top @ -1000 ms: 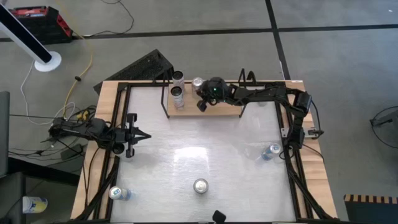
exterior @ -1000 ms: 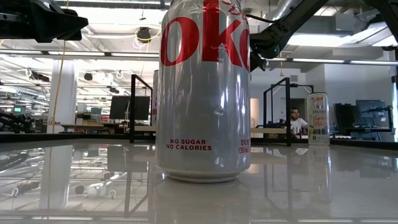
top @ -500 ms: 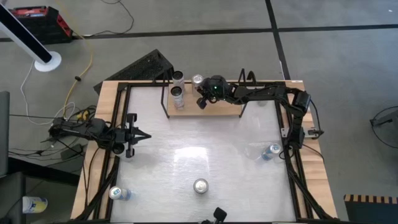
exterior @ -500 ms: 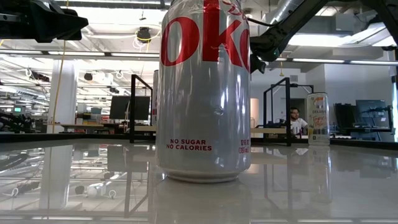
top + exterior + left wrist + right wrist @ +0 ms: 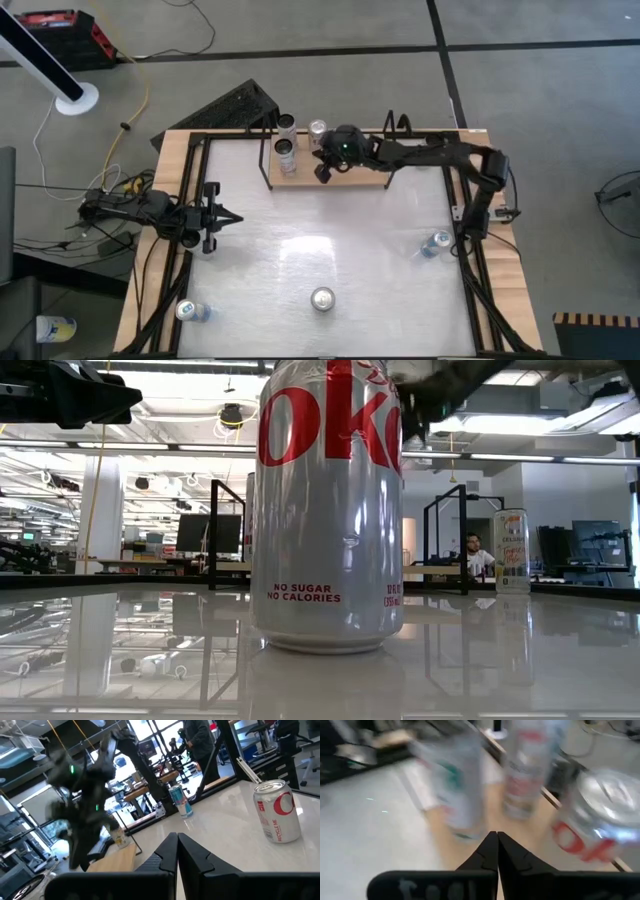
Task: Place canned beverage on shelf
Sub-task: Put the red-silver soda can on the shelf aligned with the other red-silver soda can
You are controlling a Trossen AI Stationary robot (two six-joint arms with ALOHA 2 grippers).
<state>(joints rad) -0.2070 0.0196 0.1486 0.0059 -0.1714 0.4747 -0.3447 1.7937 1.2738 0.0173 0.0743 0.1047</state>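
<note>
- You see a glossy white tabletop (image 5: pixel 330 250) edged with wood strips, standing on a grey floor.
- Your shelf (image 5: pixel 360 176) sits at the far edge, three cans standing at its left end.
- Your right gripper (image 5: pixel 322 168) hovers over the shelf, jaws closed, holding nothing.
- Your left gripper (image 5: pixel 232 219) waits at the left side, jaws closed.
- A Diet Coke can (image 5: pixel 328 510) stands near the front edge; the room behind holds desks and monitors.

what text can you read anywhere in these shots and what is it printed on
"oke", big red letters cut off by the frame, on the silver soda can nearest the low camera.
"NO SUGAR NO CALORIES", small red print low on that same can.
Tall pale can far behind it: label too small to read.
Red-marked silver can in the right wrist view: lettering too blurred to read.
</note>
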